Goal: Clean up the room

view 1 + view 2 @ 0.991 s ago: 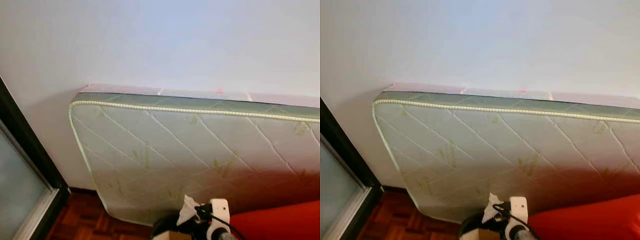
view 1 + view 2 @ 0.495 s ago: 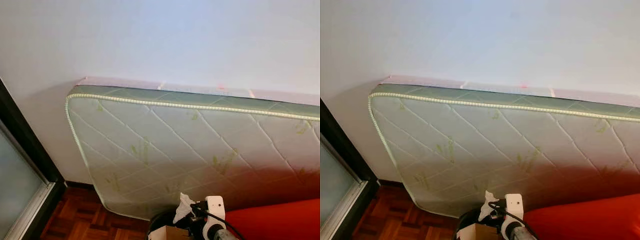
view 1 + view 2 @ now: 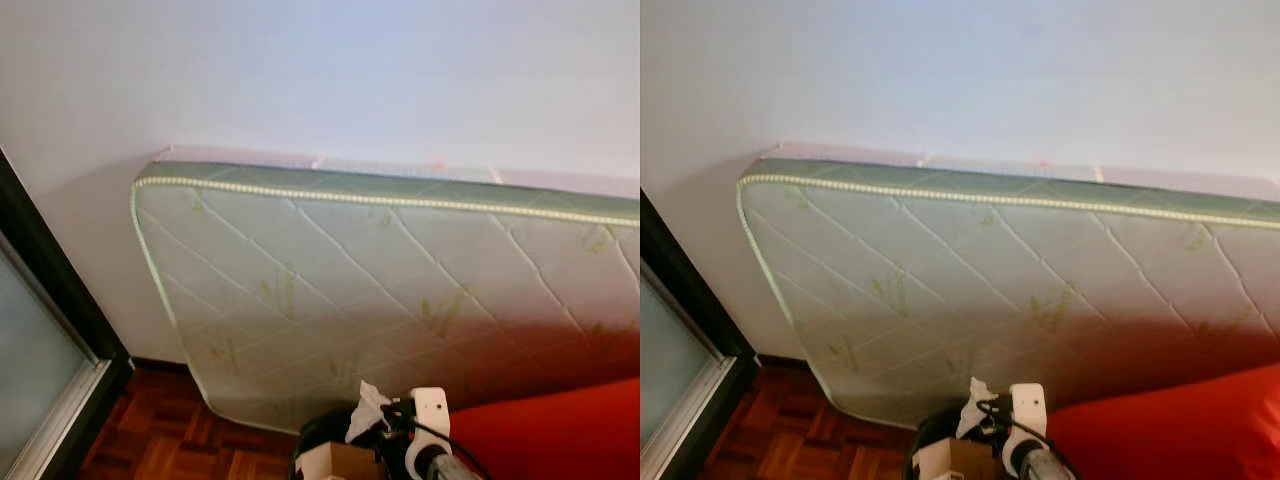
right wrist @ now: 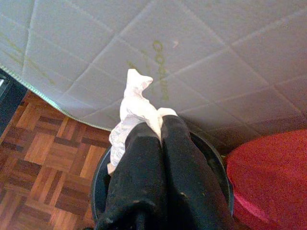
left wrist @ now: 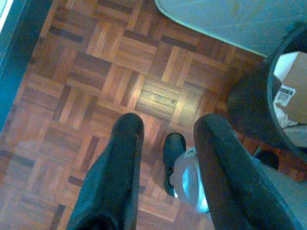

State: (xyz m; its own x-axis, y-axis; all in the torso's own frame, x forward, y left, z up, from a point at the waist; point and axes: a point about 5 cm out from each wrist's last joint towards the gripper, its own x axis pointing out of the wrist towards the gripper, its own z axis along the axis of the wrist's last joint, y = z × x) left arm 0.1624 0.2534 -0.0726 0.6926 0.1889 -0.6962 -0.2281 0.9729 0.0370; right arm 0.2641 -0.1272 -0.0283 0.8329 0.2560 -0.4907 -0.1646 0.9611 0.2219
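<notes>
Over the round black plastic bin on the parquet floor, the right gripper pinches a crumpled white tissue, while the left gripper hangs spread, before the quilted green-edged mattress against the wall.

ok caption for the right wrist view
Right pincer shut on crumpled tissue above a black bin.
</notes>
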